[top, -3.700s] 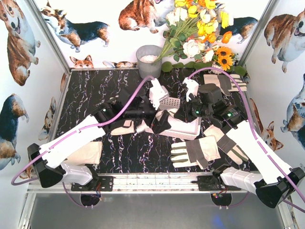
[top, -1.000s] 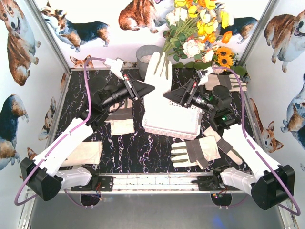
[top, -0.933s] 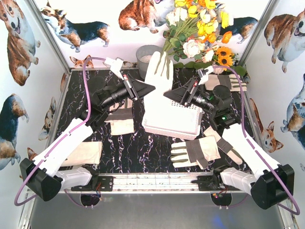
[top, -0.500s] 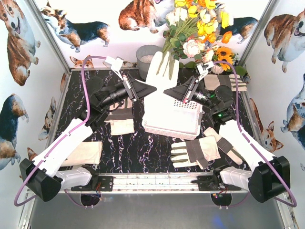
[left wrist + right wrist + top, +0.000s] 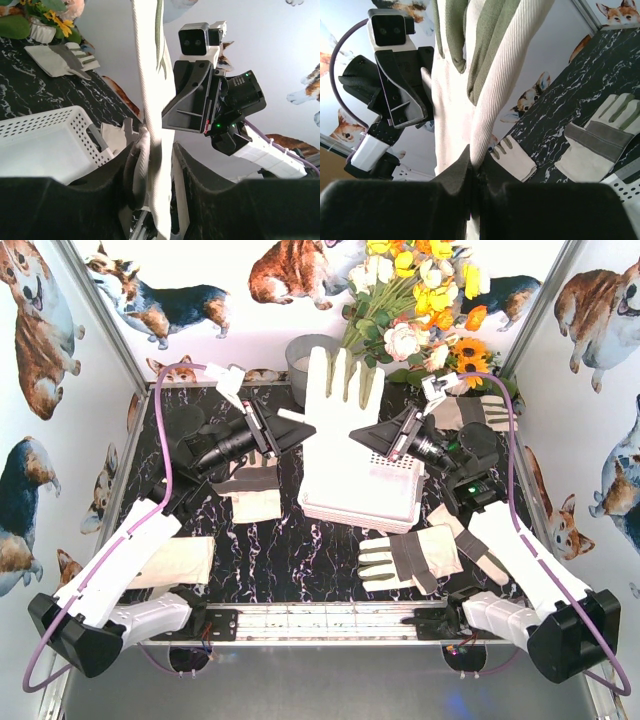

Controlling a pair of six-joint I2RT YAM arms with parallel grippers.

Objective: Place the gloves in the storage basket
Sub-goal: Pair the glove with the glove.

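One cream-white glove (image 5: 335, 410) hangs upright, fingers up, over the white storage basket (image 5: 385, 502). My right gripper (image 5: 358, 432) is shut on its right edge; in the right wrist view the jaws pinch the ribbed fabric (image 5: 490, 75) at my right gripper (image 5: 475, 172). My left gripper (image 5: 298, 426) is at the glove's left edge. In the left wrist view the glove (image 5: 150, 100) runs between the parted jaws of my left gripper (image 5: 156, 165), against one finger and with a gap at the other. The basket (image 5: 45, 145) lies below.
More gloves lie on the black marble table: one (image 5: 410, 558) at the front right, one (image 5: 480, 548) under the right arm, one (image 5: 250, 495) left of the basket, one (image 5: 175, 562) at the front left, one (image 5: 480, 412) at the back right. A grey bucket (image 5: 305, 365) and flowers (image 5: 420, 320) stand behind.
The right gripper has closed on the glove's right edge. The left jaws have eased apart and that arm has drawn slightly left. The glove now hangs a little higher and flatter.
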